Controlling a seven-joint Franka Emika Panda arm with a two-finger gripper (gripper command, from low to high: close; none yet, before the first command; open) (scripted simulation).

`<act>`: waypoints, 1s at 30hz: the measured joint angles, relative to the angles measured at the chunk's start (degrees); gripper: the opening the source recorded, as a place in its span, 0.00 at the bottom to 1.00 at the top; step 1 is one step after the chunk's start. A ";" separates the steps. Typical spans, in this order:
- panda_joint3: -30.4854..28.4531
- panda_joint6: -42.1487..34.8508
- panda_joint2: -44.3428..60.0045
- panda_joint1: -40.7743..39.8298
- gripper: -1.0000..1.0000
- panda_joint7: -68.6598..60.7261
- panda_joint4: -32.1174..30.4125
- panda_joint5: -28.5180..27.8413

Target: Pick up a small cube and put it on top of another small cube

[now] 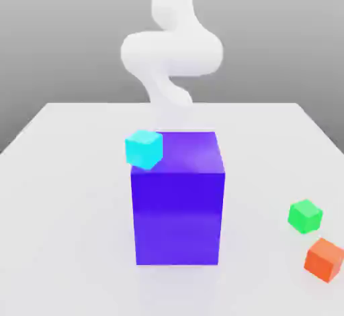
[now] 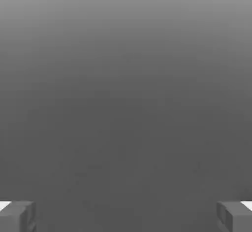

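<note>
One small cube point(image 1: 305, 215) | bright green, tilted, beside orange cube point(image 1: 325, 259) | tool point(image 2: 126, 216) spread wide, empty

A white table point(image 1: 74, 174) carries everything. A big blue-purple block point(image 1: 178, 207) stands at its middle. Toward the exterior view's right, near the front edge, a green cube point(image 1: 305, 216) sits just beside an orange cube point(image 1: 324, 259).

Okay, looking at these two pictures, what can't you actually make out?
- Exterior view: the big blue-purple block hides the table behind it.
- Exterior view: the arm is cut off by the top edge.
- Hand view: the open pincer has its fingertips cut off by the picture's edges; beyond is plain grey.
</note>
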 joint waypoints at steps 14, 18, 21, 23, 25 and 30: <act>-11.76 5.48 29.16 -1.82 0.50 -22.14 5.84 -1.73; -14.54 7.09 37.67 -3.85 0.50 -30.70 7.47 1.12; -15.10 8.23 44.14 -6.79 0.50 -37.55 8.71 3.91; -14.98 8.95 48.47 -8.57 0.50 -42.12 9.55 5.78; -14.78 9.63 52.79 -10.49 0.50 -46.64 10.41 7.61; -13.29 11.30 63.44 -16.59 0.50 -57.38 12.56 11.39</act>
